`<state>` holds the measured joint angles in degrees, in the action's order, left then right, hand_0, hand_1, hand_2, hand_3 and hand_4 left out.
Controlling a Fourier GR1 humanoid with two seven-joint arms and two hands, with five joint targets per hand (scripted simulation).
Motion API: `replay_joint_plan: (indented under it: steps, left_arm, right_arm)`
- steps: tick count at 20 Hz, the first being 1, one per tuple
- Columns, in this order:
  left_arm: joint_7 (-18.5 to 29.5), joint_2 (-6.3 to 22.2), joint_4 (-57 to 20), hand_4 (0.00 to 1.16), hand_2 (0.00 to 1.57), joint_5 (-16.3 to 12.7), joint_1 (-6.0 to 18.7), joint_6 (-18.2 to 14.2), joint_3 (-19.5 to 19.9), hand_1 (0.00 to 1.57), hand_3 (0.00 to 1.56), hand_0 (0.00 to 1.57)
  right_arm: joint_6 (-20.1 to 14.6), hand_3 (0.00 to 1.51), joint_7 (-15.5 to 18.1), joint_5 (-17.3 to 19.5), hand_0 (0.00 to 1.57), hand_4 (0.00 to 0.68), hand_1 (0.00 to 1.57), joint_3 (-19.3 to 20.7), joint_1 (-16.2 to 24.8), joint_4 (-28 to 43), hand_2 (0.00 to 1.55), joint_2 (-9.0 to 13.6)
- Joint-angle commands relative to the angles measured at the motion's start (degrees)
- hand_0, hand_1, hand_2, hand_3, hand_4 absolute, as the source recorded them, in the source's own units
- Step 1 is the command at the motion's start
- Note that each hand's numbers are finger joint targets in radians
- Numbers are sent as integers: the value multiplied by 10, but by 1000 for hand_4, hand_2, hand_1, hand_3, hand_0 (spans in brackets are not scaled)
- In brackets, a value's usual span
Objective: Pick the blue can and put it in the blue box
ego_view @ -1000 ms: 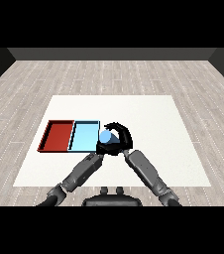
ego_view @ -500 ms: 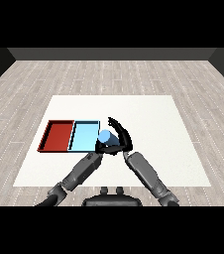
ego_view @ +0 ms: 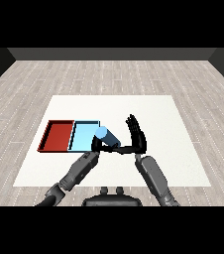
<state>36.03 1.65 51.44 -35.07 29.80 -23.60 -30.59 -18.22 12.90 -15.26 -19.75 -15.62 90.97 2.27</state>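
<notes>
1. On the white table [ego_view: 148, 106], toward its left half, two shallow trays lie side by side and touching: a red tray [ego_view: 58, 136] on the outside and a light blue tray [ego_view: 83, 136] next to it, nearer the middle.
2. Blue can [ego_view: 106, 136]: held up off the table in the left hand, tilted, its upper end by the middle of the blue tray's right edge, the rest pointing out over the table to the right. Most of the can is outside the tray.
3. Left hand [ego_view: 100, 145]: directly under the can, at the tray's right front corner, at the end of the grey forearm coming up from the lower left. It holds the can; whether its fingers curl round the can I cannot tell, they are hidden behind it.
4. Right hand [ego_view: 138, 136]: just right of the can, fingers straight and spread, pointing upward and away. Its lower part reaches toward the can's end; nothing is held in it.
</notes>
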Motion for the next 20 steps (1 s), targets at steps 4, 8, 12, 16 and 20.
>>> replay_joint_plan:
  steps: [4, 8, 12, 16, 20]
  left_arm:
    - [-56, 60, 24, 1149, 1571, 37, 31, -43, 24, 1571, 1520, 1571]
    - [-50, 110, -38, 1152, 1571, 36, 38, 3, 79, 1571, 1523, 1571]
    - [-161, 137, -60, 1148, 1571, 86, 92, -87, 52, 1571, 1514, 1571]
    - [-211, 164, -150, 1042, 1571, 117, 113, -80, 39, 1571, 1479, 1571]
    - [-267, 147, -242, 999, 1520, 143, 135, -82, 23, 1571, 1403, 1571]
  right_arm:
    - [42, 0, 19, -86, 0, 0, 0, 105, 91, 78, 0, 45]
    - [46, 0, 36, -86, 0, 0, 0, 106, 97, 64, 0, 23]
    - [73, 0, 39, -112, 0, 0, 0, 142, 81, 38, 0, 38]
    - [72, 0, 29, -113, 0, 0, 0, 143, 90, 37, 0, 39]
    - [86, 0, 59, -114, 0, 0, 0, 149, 90, 2, 0, 27]
